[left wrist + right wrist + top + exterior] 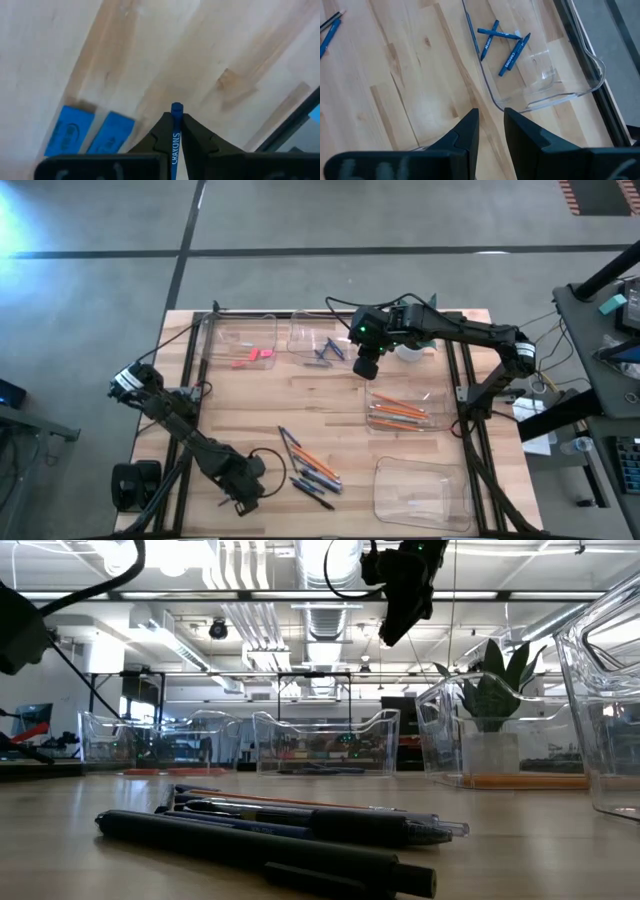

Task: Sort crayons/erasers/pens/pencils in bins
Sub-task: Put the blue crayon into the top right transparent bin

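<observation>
My left gripper (240,488) is at the table's near left, shut on a blue crayon (175,135) printed "CRAYONS". Two blue erasers (90,132) lie flat on the wood below it. My right gripper (365,366) hangs open and empty high over the table, just near of the crayon bin (318,340); it shows at the top of the low view (405,600). Four blue crayons (502,44) lie in that bin. Pink erasers (252,357) lie in the far-left bin (238,340). Orange pencils (398,412) lie in the right bin (432,402). My left gripper pinches the crayon between its two fingers (192,135), the crayon lying along the fingers. The crayon's free end (176,107) sticks out past the fingertips toward the table. The fingers point down at the wood. Whether that end touches the table cannot be told.
A loose pile of pens and pencils (308,465) lies on the table's near middle, large in the low view (270,835). A clear bin (420,490) stands at the near right. Black frame rails (455,380) run along both table sides.
</observation>
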You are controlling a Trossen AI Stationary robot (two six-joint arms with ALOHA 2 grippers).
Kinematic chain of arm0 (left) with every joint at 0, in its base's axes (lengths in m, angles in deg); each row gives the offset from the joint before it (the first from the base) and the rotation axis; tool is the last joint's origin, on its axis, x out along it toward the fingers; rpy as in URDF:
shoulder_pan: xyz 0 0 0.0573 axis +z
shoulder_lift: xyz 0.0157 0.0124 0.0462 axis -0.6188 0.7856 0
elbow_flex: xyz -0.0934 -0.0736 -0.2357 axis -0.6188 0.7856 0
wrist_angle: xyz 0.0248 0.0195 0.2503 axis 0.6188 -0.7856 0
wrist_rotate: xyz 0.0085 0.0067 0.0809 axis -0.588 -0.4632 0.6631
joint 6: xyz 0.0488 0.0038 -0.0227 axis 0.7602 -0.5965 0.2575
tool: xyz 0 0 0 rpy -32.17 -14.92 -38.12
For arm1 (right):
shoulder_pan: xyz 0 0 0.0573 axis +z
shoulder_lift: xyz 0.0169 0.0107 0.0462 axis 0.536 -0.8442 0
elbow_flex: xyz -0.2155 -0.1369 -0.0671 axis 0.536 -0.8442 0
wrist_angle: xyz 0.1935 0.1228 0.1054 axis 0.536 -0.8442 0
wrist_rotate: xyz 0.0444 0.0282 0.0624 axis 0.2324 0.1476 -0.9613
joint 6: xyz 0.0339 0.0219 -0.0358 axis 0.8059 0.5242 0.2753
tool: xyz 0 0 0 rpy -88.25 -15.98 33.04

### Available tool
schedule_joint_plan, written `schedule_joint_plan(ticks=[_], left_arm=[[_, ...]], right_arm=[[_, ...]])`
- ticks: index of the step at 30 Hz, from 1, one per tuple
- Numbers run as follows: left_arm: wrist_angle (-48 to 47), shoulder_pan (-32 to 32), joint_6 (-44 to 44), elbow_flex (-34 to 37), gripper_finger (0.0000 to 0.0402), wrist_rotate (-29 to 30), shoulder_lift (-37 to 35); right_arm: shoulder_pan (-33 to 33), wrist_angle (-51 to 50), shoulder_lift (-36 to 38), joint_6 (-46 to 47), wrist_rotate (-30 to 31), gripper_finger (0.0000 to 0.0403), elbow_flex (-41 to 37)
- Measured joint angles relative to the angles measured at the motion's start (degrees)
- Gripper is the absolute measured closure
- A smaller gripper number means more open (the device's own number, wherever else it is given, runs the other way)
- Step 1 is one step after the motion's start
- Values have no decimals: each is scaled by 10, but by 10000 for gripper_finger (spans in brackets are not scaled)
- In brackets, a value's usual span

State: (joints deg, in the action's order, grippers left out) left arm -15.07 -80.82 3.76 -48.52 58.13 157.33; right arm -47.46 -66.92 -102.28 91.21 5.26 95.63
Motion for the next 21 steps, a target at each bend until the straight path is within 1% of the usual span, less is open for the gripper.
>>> schedule_joint_plan(ticks=[4, 8, 15, 21], left_arm=[[3, 2, 34, 0, 394, 5, -13], [15, 7, 51, 0, 394, 32, -42], [14, 40, 89, -1, 394, 106, -117], [12, 102, 158, 0, 394, 181, -182]], right_arm=[[0, 0, 0, -1, 0, 321, 0], [0, -1, 0, -1, 0, 321, 0], [0, -8, 0, -8, 0, 321, 0], [4, -7, 1, -35, -6, 321, 0]])
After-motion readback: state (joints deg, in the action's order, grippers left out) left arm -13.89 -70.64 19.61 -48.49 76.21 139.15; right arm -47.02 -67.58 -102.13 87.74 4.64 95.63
